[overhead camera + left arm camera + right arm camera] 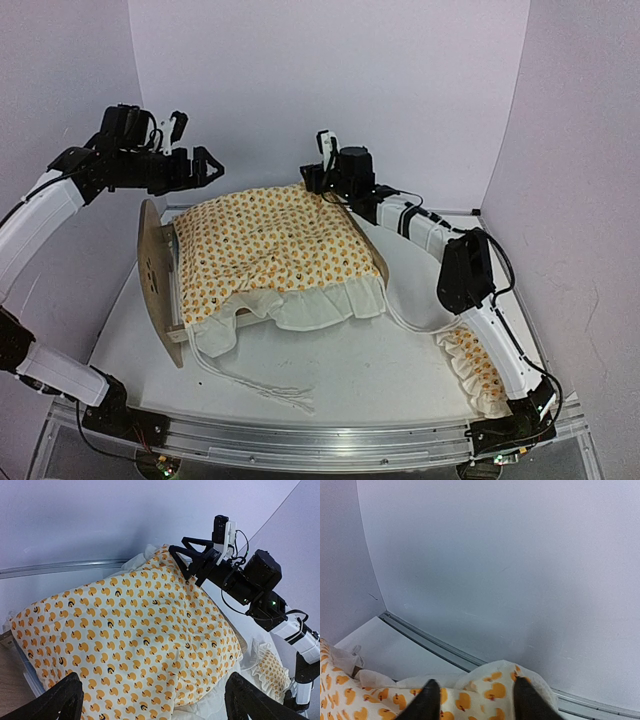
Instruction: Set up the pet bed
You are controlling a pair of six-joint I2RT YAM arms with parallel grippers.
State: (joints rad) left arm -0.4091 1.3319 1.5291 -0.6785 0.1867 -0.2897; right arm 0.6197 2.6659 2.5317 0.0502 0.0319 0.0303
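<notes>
The pet bed shows as a light-wood end board on the left; its other end peeks out at the right. A duck-patterned ruffled quilt covers it and hides the mattress. My left gripper hovers open above the quilt's left end, touching nothing. My right gripper is at the quilt's far right corner. Its fingers stand apart, with the corner bulging up between them.
A small matching pillow lies on the table at the right, under my right arm. White ties trail from the quilt toward the near edge. Walls close in the back and both sides.
</notes>
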